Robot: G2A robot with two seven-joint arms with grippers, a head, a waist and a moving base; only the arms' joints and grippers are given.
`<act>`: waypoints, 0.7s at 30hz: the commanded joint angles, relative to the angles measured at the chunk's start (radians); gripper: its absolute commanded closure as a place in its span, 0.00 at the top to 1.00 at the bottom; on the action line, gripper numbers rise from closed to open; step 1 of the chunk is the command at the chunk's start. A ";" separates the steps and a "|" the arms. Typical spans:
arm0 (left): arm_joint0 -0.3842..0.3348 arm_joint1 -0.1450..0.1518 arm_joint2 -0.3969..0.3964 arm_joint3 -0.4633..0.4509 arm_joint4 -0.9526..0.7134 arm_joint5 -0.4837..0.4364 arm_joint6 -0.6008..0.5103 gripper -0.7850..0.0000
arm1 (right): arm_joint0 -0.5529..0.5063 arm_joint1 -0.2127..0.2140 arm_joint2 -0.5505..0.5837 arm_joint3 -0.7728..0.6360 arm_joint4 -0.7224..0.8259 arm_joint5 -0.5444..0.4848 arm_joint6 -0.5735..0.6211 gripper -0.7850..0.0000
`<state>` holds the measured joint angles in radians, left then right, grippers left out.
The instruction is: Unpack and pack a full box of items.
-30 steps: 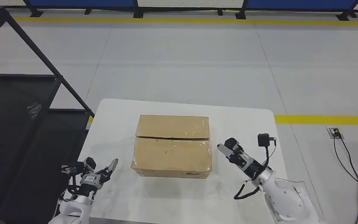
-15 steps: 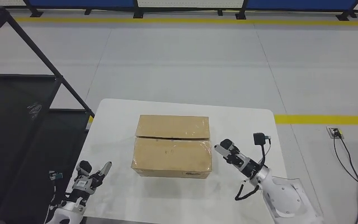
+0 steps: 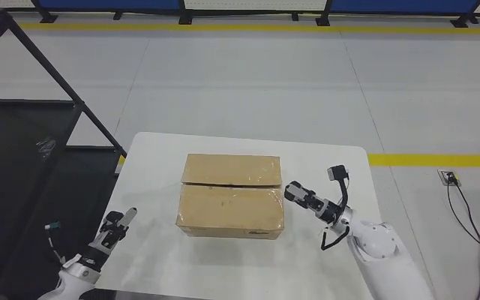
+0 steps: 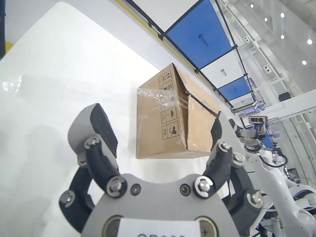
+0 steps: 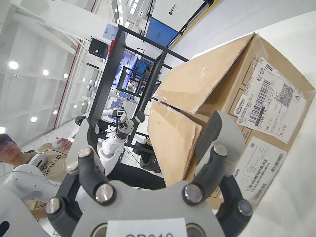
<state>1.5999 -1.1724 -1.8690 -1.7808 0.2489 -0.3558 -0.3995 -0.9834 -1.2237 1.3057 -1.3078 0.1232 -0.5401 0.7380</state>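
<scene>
Grey-fingered left gripper hangs spread and empty over the near left edge of the white table, well apart from the cardboard box. Just beside the box's right end, the right gripper, jaws parted, empty. Box sits mid-table, top flaps down, seam slightly gaping.

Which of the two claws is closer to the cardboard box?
The right gripper: it sits right at the end of the cardboard box, while the left gripper is off near a corner of the table, well apart from it.
</scene>
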 commanded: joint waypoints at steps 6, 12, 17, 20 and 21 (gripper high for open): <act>-0.003 0.002 -0.003 -0.001 -0.024 0.011 -0.016 1.00 | 0.031 -0.001 -0.020 0.047 0.087 -0.041 0.066 1.00; -0.003 0.002 -0.003 -0.001 -0.024 0.011 -0.016 1.00 | 0.007 0.009 0.003 0.017 0.265 -0.110 0.215 1.00; 0.005 0.003 0.008 -0.020 -0.018 -0.009 -0.016 1.00 | -0.027 0.024 0.026 -0.037 0.364 -0.139 0.373 1.00; 0.016 0.002 0.018 -0.038 -0.011 -0.013 -0.009 1.00 | -0.060 0.035 0.030 -0.107 0.370 -0.118 0.424 1.00; 0.018 0.003 0.023 -0.048 -0.004 -0.018 -0.012 1.00 | -0.071 0.040 0.030 -0.131 0.358 -0.109 0.433 1.00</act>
<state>1.6153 -1.1697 -1.8512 -1.8196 0.2383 -0.3715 -0.4103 -1.0432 -1.1886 1.3356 -1.4115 0.4964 -0.6601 1.1633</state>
